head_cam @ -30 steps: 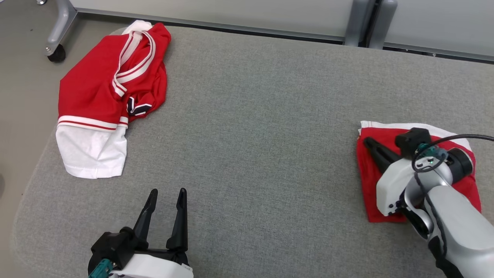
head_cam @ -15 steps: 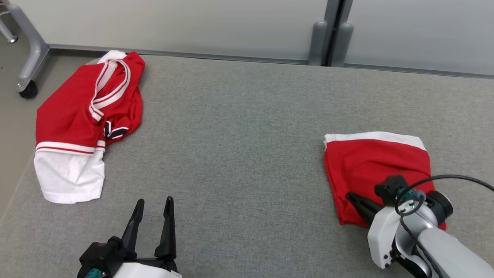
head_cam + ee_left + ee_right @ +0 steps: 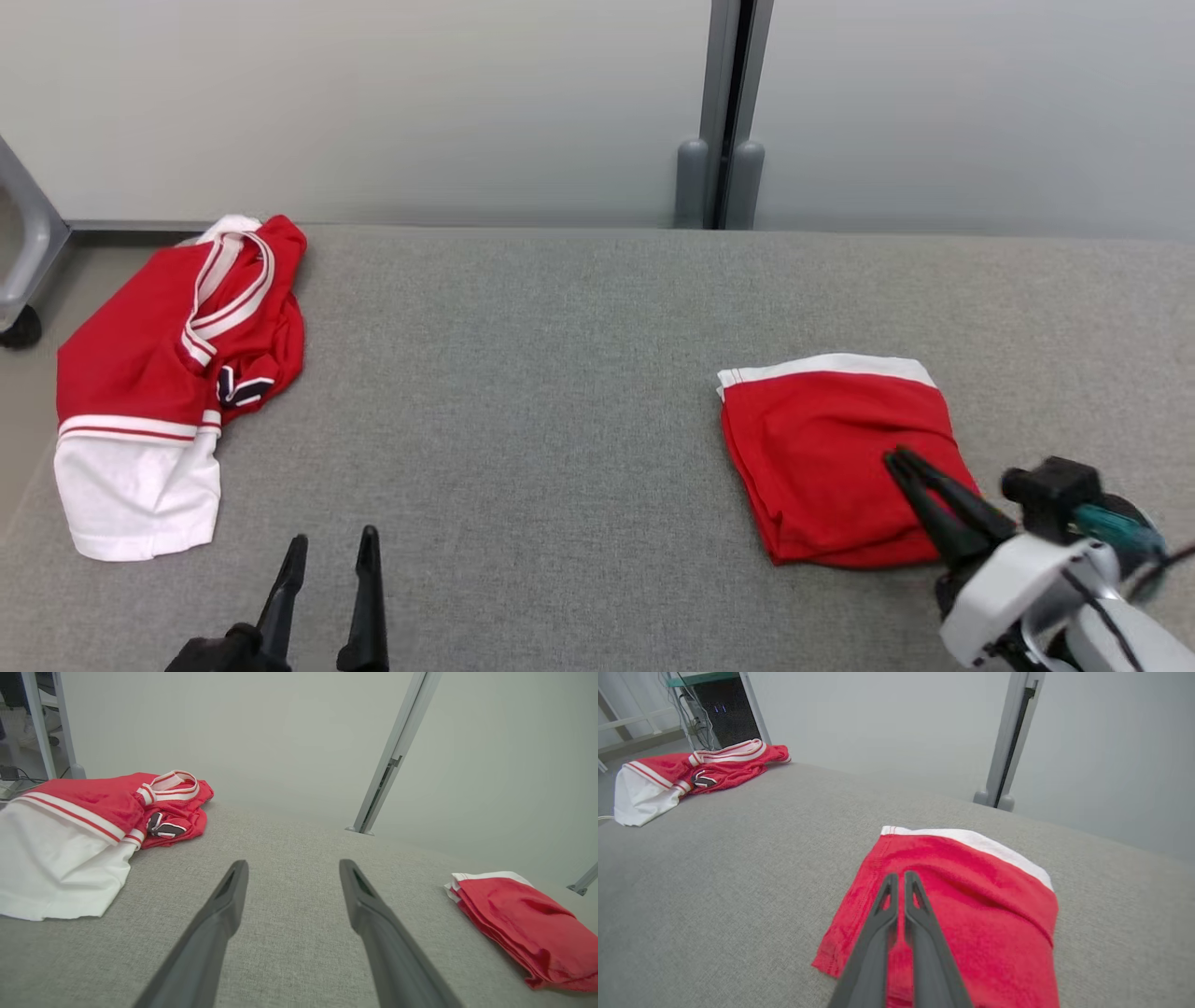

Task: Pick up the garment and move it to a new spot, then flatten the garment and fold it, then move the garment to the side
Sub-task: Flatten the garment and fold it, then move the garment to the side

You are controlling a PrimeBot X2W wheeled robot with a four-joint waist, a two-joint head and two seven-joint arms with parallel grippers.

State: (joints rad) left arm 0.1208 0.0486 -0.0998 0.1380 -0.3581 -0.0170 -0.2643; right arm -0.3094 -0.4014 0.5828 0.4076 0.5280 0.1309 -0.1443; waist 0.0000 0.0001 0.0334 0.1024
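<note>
A folded red garment [image 3: 822,448] with a white band along its far edge lies flat on the right of the grey padded table [image 3: 560,373]. It also appears as the folded garment [image 3: 514,914] and as the folded garment [image 3: 971,905]. My right gripper [image 3: 898,457] is shut, and its tips hang over the near right part of the fold. In the right wrist view the right gripper [image 3: 900,875] has its fingers together with no cloth between them. My left gripper [image 3: 334,537] stands open and empty at the near left, as does the left gripper [image 3: 293,863].
A crumpled red and white garment [image 3: 140,373] lies at the table's far left edge, partly hanging off. It is also visible as the crumpled garment [image 3: 84,807] and the crumpled garment [image 3: 691,770]. A grey post [image 3: 724,140] and pale wall panels stand behind. A wheeled frame leg [image 3: 19,280] is at the left.
The head camera has tilted up, shifting the whole picture. My right gripper has drawn back from the folded garment's far left corner to its near right part, still shut. The left gripper stays open.
</note>
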